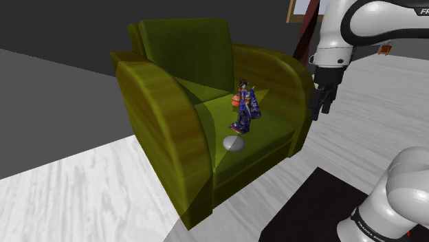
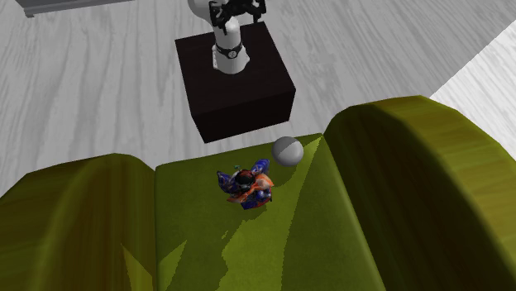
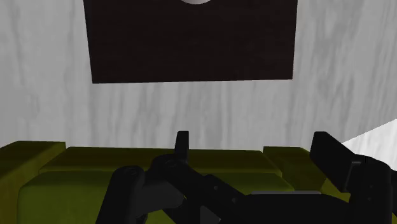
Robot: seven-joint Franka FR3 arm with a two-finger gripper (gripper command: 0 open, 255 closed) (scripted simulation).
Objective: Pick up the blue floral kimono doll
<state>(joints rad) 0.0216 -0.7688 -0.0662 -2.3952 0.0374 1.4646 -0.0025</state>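
Arm lettering "FR" at upper right; my tool spread, empty, right of doll on armchair

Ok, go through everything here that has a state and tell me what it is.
Doll: upright on the armchair seat, not held.
Grey ball: resting on the seat near its front edge, untouched.
Claw: open, empty, apart from the doll.

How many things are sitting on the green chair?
2. The blue kimono doll stands in the middle of the seat; a grey ball lies near the seat's front edge. Something small could hide behind the doll.
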